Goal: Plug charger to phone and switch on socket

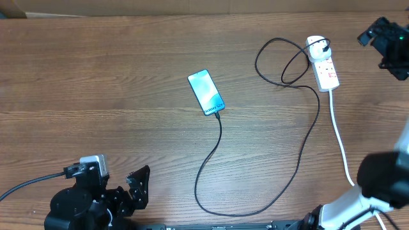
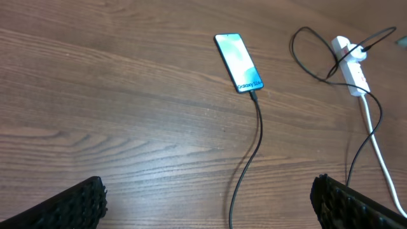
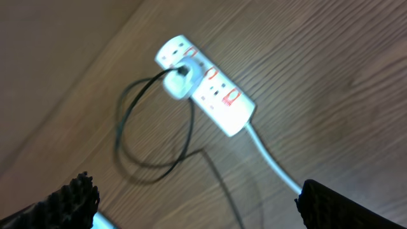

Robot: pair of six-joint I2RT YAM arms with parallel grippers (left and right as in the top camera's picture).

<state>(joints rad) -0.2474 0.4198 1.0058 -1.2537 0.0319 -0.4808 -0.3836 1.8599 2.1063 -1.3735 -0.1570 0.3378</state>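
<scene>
Overhead, phone: you see the phone [image 1: 206,92] flat and screen-up in the centre of the table [image 1: 96,76], set on a diagonal.
Overhead, charger: the charger [image 1: 220,128] leaves the phone's lower short edge, dips toward the bottom of the frame, then climbs to the socket [image 1: 323,64] at upper right, with slack looped just beside it.
Overhead, arms: the left gripper [image 1: 138,186] sits at lower left, well apart from everything. The right gripper [image 1: 382,45] hangs at the upper right edge near the socket, probably because the switch is its job.
Left wrist, grip: its fingers [image 2: 70,207] are spread wide at the bottom corners and hold nothing.
Left wrist, connector: the connector tip [image 2: 254,95] meets the phone's short edge by the dark text. It looks seated, so you can judge the plugging done.
Right wrist, grip: its fingers [image 3: 60,203] are wide apart and empty.
Right wrist, socket: it lies diagonally in the upper middle. A white plug [image 3: 180,81] sits near its upper-left end, and the red switch marks [image 3: 232,97] run toward the end where the white cord [image 3: 273,165] leaves.
Switch: you cannot tell whether it is on.
Next: you probably need one narrow fingertip on the mark beside the plug, because wide jaws risk hitting its neighbours.
</scene>
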